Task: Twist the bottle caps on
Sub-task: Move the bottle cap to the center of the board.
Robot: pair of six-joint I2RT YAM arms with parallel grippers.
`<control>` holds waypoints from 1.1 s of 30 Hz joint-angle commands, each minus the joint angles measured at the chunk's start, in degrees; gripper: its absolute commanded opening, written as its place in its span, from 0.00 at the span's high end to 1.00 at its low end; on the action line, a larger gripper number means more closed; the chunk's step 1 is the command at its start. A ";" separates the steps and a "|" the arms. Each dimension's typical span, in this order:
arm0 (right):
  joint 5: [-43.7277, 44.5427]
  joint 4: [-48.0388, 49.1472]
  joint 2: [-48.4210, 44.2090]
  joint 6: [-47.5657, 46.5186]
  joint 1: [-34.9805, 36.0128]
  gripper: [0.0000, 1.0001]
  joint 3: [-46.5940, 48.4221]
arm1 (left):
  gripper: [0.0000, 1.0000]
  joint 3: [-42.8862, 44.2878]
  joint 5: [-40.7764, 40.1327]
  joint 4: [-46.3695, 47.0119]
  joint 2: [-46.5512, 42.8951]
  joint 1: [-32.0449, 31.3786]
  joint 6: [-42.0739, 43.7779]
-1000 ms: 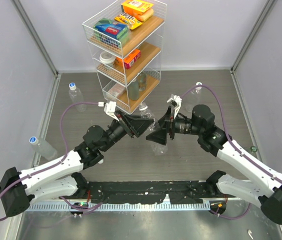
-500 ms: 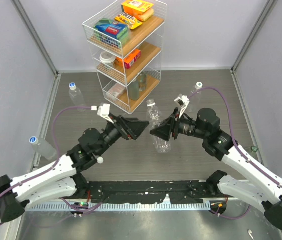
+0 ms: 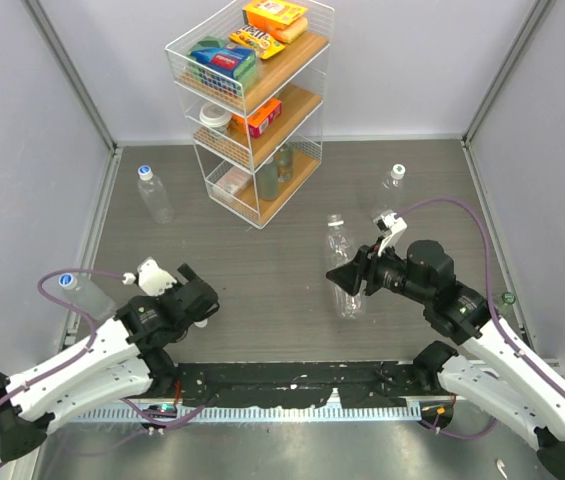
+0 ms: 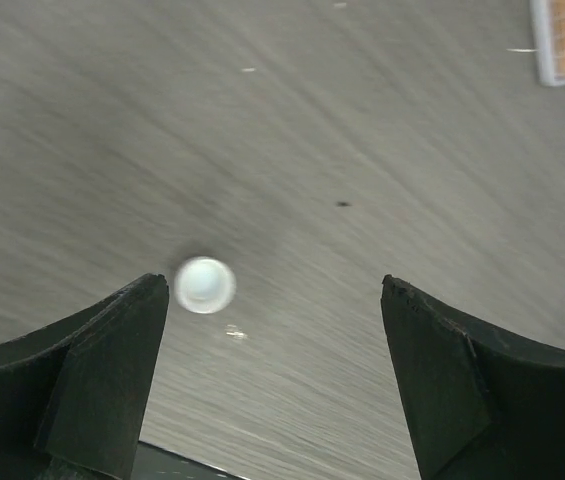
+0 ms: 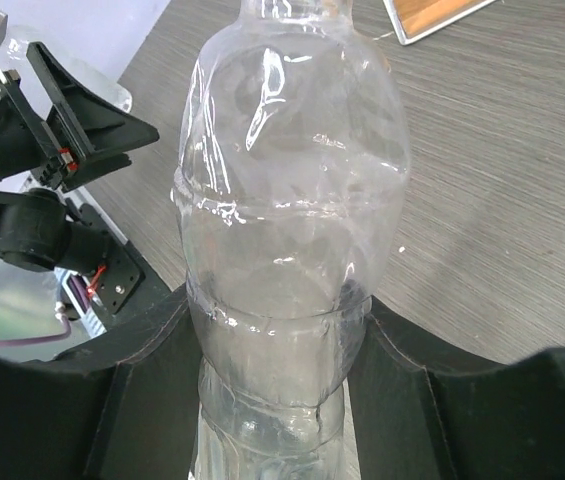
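My right gripper (image 3: 354, 277) is shut on the lower body of a clear ribbed bottle (image 3: 342, 262), which is roughly upright near the table's middle. The right wrist view shows the bottle (image 5: 287, 200) filling the gap between the black fingers (image 5: 142, 370). No cap shows on its neck (image 3: 335, 220). My left gripper (image 3: 198, 306) is open and points down at the table at the near left. In the left wrist view a small white cap (image 4: 204, 285) lies on the table just inside the left finger (image 4: 92, 370) of the gripper (image 4: 274, 385), not held.
A wire shelf rack (image 3: 252, 100) with boxes stands at the back centre. Capped bottles are at the back left (image 3: 154, 193), the left wall (image 3: 82, 293) and the back right (image 3: 392, 180). A small green object (image 3: 507, 297) lies at the right edge.
My left arm has pulled back from the bottle to the near left and now points down over the cap. My right arm has moved right and nearer with the bottle.
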 commanded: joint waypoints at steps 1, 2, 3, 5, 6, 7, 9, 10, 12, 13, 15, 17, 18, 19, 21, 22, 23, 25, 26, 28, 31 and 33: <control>0.80 -1.63 1.26 -2.58 -0.08 0.60 -0.14 | 0.11 -1.91 -2.98 -7.53 2.33 1.27 -9.06; 0.36 -1.99 1.87 -2.84 -0.17 0.60 0.03 | 0.12 -1.82 -3.06 -8.67 2.95 1.27 -9.85; -0.17 -2.43 2.14 -3.02 -0.08 0.60 -0.05 | 0.17 -1.82 -2.98 -9.90 3.65 1.36 -10.99; -0.44 -2.34 2.85 -2.94 -0.08 0.60 -0.49 | 0.22 -2.26 -3.07 -10.70 5.23 1.27 -13.54; -0.53 -2.17 3.02 -2.93 -0.08 0.60 -0.58 | 0.25 -2.96 -2.98 -9.31 5.85 1.27 -13.20; -0.61 -1.99 3.20 -3.02 -0.08 0.60 -0.93 | 0.26 -3.40 -2.72 -7.12 6.64 1.36 -12.07; -0.27 -2.52 3.55 -3.20 -0.08 0.60 -0.76 | 0.27 -3.93 -1.14 -3.16 8.92 1.71 -8.91; -0.09 -2.78 3.38 -3.28 -0.08 0.60 -0.67 | 0.27 -3.93 -0.35 -1.93 10.58 1.97 -7.94; 0.00 -3.13 3.20 -3.55 -0.08 0.60 -0.49 | 0.26 -3.41 1.41 -1.57 14.44 2.41 -7.14; 0.00 -3.14 3.03 -3.64 -0.17 0.60 -0.49 | 0.25 -2.97 2.11 -1.22 16.29 2.50 -6.61; 0.26 -3.57 2.67 -3.90 0.01 0.60 -0.58 | 0.27 -2.53 3.52 0.45 19.02 2.50 -4.77; 0.79 -3.84 2.67 -4.08 -0.08 0.60 -0.67 | 0.32 -2.88 5.36 4.39 21.57 2.59 -2.32; 1.14 -4.01 2.76 -4.16 -0.08 0.60 -0.67 | 0.33 -3.05 6.16 6.41 22.89 2.59 -1.52; 1.23 -4.36 2.85 -4.25 -0.08 0.60 -0.58 | 0.34 -3.14 6.69 7.65 24.38 2.76 -0.99; 1.84 -4.89 2.76 -4.60 -0.08 0.60 -0.49 | 0.38 -2.44 7.48 9.33 27.11 3.12 0.15; 2.37 -4.98 2.85 -4.60 -0.17 0.60 -0.49 | 0.40 -1.74 7.92 9.86 28.34 3.21 1.29; 2.46 -5.15 2.59 -4.69 -0.08 0.60 -0.49 | 0.41 -1.04 8.18 9.77 29.57 3.21 1.91; 2.72 -5.24 2.41 -4.87 -0.08 0.60 -0.67 | 0.46 0.63 8.62 9.16 32.21 3.29 2.88; 3.07 -5.24 2.32 -4.78 -0.08 0.60 -0.67 | 0.49 1.51 9.06 8.90 33.61 3.29 3.67; 3.60 -5.42 2.32 -4.87 -0.08 0.60 -0.58 | 0.58 3.27 9.33 8.63 35.37 3.29 5.25; 3.60 -5.60 2.32 -4.87 -0.08 0.60 -0.49 | 0.66 5.11 10.03 10.81 37.49 3.29 7.62; 3.87 -5.60 2.23 -4.87 -0.08 0.60 -0.58 | 0.73 5.82 11.25 14.50 38.37 3.29 10.69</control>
